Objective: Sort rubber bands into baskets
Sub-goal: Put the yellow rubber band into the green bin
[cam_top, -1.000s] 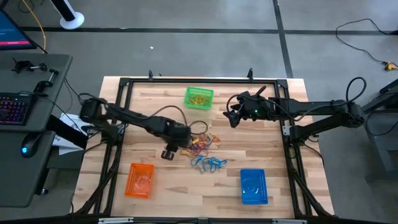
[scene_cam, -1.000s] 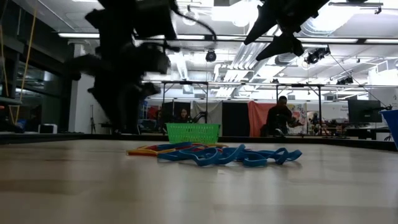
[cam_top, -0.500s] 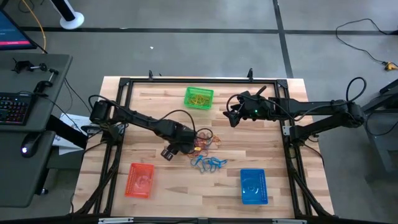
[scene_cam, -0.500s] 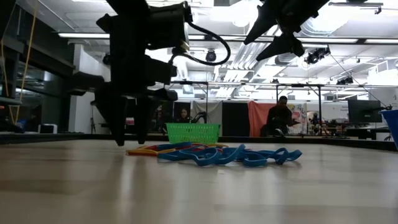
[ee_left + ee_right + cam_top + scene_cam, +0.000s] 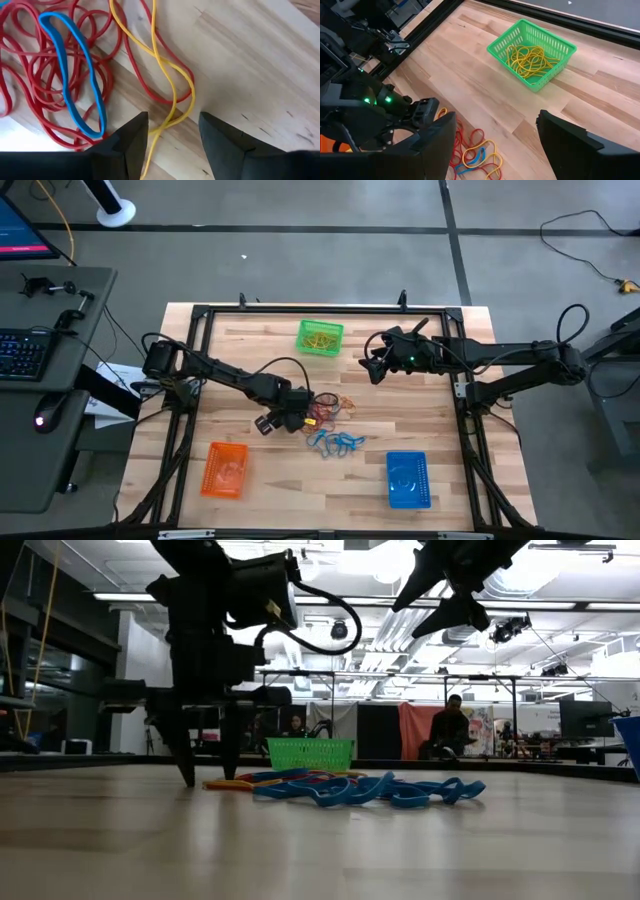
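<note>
With jaws spread, the left gripper (image 5: 172, 131) straddles a yellow rubber band (image 5: 167, 75) at the pile's (image 5: 330, 420) nine o'clock edge.

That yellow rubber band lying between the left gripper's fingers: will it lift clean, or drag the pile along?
The thin yellow rubber band lies in slack curves, so it will probably hang limp. It crosses a red rubber band, so that neighbour may drag along. The open left gripper straddles two crossing strands, which might slip out.

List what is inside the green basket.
The green basket holds a tangle of yellow rubber bands. No red or blue shows among them; anything under the tangle is hidden.
</note>
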